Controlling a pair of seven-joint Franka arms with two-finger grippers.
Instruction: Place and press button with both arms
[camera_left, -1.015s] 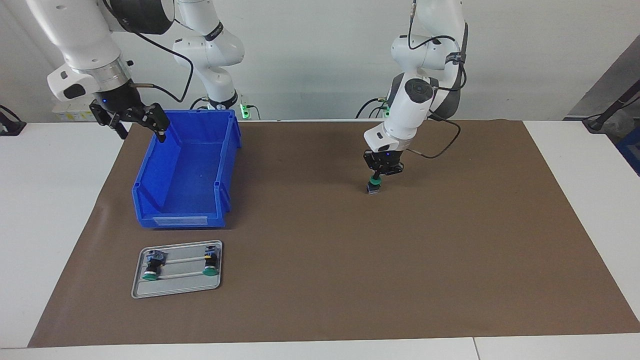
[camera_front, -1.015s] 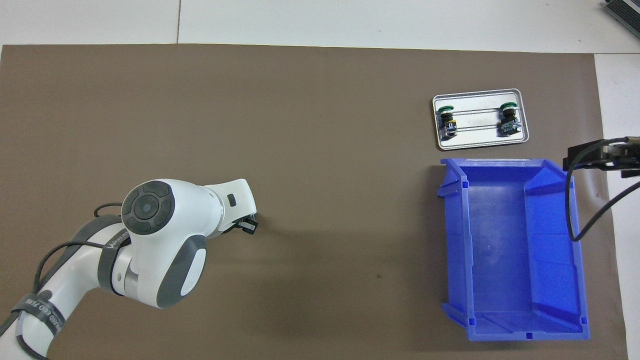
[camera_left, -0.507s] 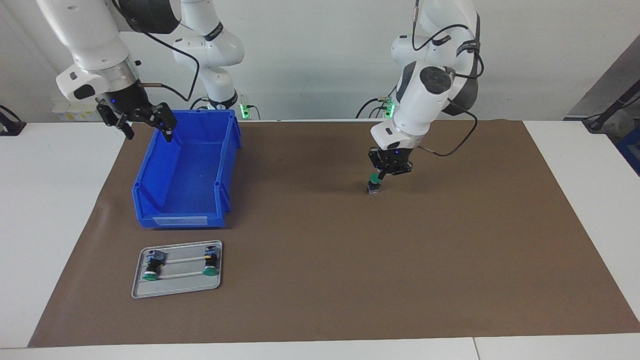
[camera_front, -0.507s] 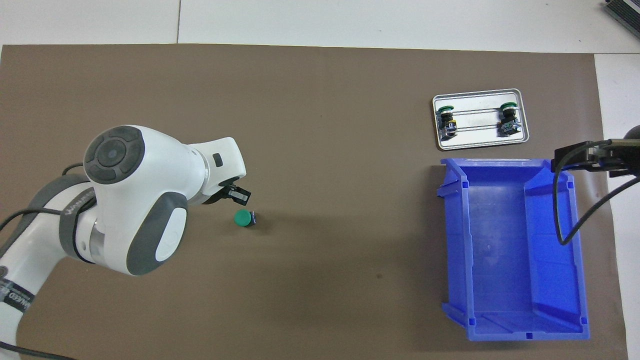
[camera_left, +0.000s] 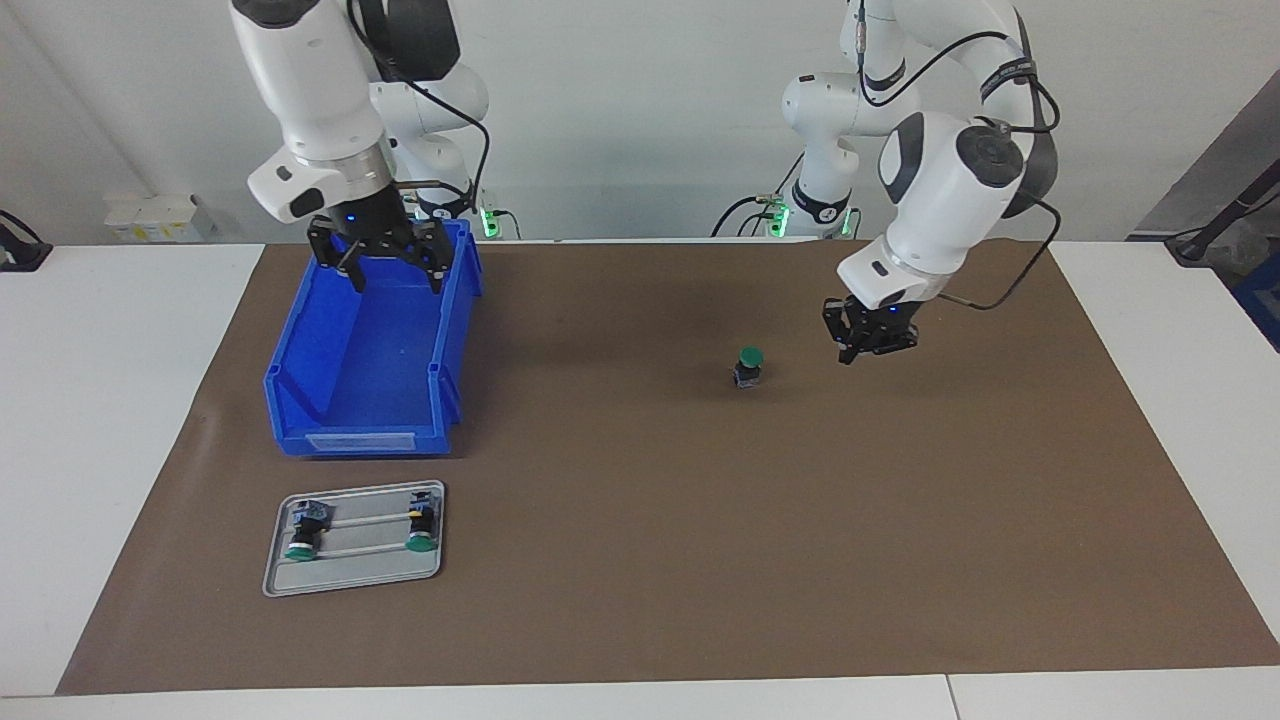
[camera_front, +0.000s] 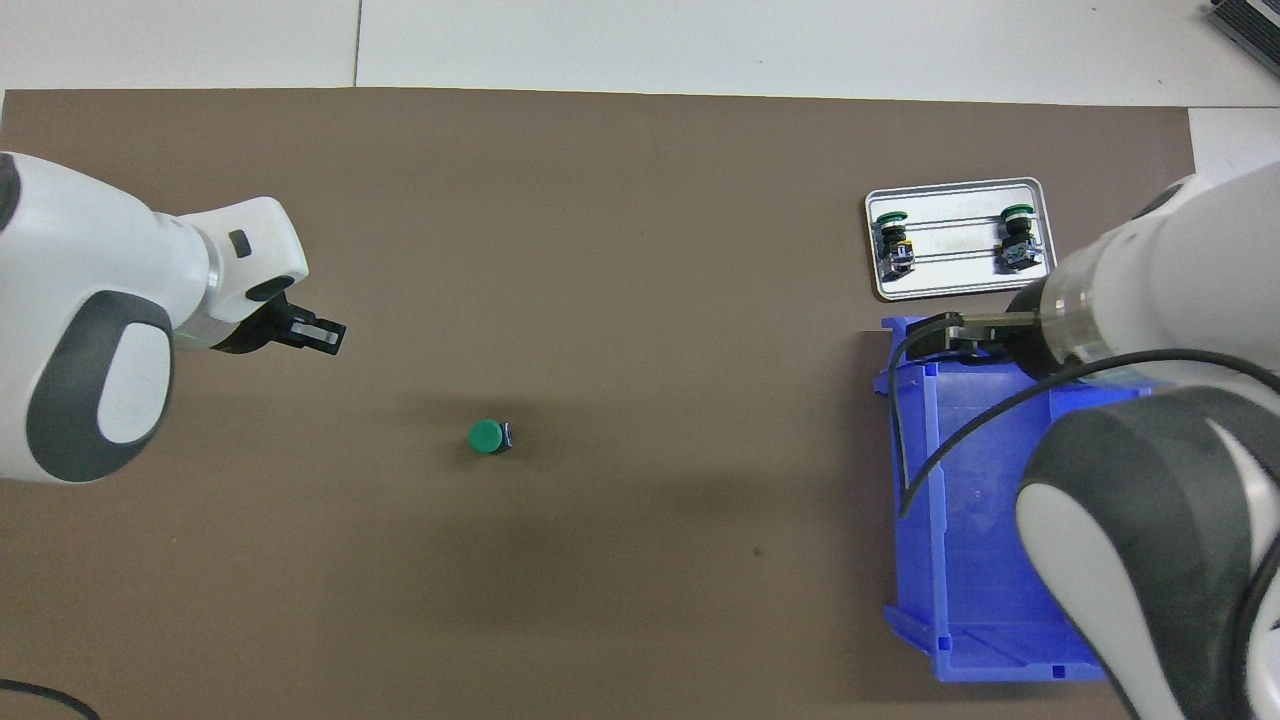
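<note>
The button (camera_left: 748, 366) (camera_front: 487, 436) stands upright on the brown mat, green cap up, with nothing touching it. My left gripper (camera_left: 868, 349) (camera_front: 322, 335) hangs well above the mat, beside the button toward the left arm's end of the table, and holds nothing. Over the end of the blue bin (camera_left: 370, 440) farthest from the robots, my right gripper (camera_left: 391, 274) is open and empty, its fingers spread wide and pointing down.
A grey tray (camera_left: 355, 575) (camera_front: 960, 285) with two more green-capped buttons (camera_left: 300, 535) (camera_left: 420, 525) lies farther from the robots than the bin. In the overhead view the right arm (camera_front: 1150, 450) covers much of the bin (camera_front: 905, 470).
The left gripper let go of the button and drew away toward the left arm's end of the table. The right gripper swung in from beside the bin to over it.
</note>
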